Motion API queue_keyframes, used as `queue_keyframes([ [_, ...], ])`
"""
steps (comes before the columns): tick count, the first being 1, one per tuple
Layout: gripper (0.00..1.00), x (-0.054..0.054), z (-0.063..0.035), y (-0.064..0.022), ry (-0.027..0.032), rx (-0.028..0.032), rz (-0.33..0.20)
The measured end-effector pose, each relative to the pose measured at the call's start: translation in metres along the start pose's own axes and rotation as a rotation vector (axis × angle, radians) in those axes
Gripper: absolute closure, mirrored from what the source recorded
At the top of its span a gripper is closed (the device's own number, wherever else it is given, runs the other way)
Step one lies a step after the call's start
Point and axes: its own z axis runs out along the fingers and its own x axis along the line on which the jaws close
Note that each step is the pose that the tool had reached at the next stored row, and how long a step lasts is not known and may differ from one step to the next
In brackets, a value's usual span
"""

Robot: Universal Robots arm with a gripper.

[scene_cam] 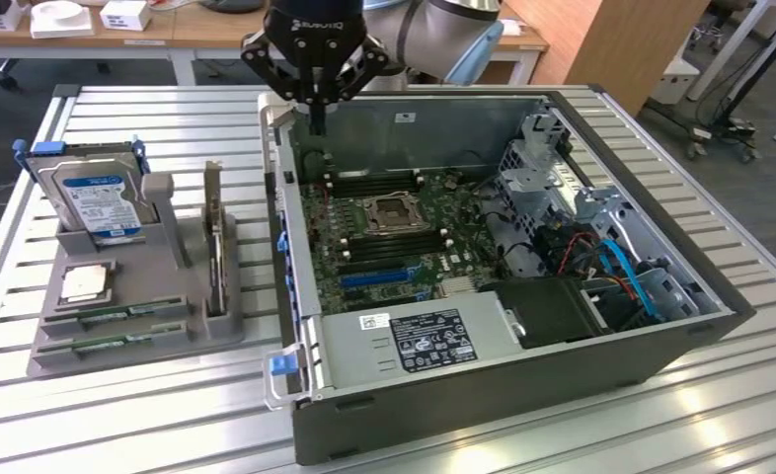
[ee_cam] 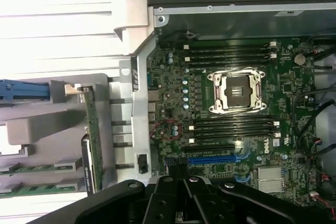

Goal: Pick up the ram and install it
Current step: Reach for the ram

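Since the ram [scene_cam: 115, 316] sits untouched in the near slots of the gray holder [scene_cam: 223, 321] at the left of the counter [scene_cam: 743, 395], with a second stick [scene_cam: 109, 345] just nearer, I'd call this the approach-to-pick step, nothing done yet. Hard drive [scene_cam: 99, 202] and upright expansion card [scene_cam: 213, 232] stand farther back in the same holder. End effector [scene_cam: 317, 126] hangs over the far left corner of the open case [scene_cam: 494, 405], fingers pinched fully together, gripping nothing, well apart from the ram. Right of it, the DIMM slots [scene_cam: 361, 183] flanking the CPU socket [scene_cam: 391, 212] look empty. Judgement: the pick calls for spreading the fingers, squaring to the stick's long edge, and clearing the card.
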Motion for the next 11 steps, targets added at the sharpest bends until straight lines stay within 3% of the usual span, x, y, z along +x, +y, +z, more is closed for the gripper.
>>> queue_keyframes([
  [11,0.9,0.031,0.0009,-0.0024,0.0,0.0001,0.0],
])
